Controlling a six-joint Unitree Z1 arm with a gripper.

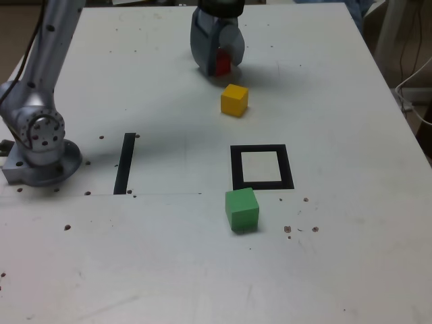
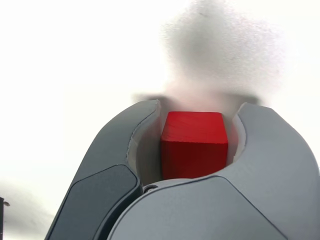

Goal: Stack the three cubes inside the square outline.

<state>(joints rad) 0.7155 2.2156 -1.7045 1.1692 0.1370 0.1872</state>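
Because the stack belongs inside the square outline [image 1: 262, 167], the end effector [image 1: 219, 64] is pinching the red cube [image 2: 194, 144] for carrying there.

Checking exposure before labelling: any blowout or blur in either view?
Wrist view: the table behind is blown out to near white, with a blurred grey shadow patch; the red cube between the jaws is sharp. Exterior view: evenly lit and soft; the yellow cube, green cube and square outline read clearly.
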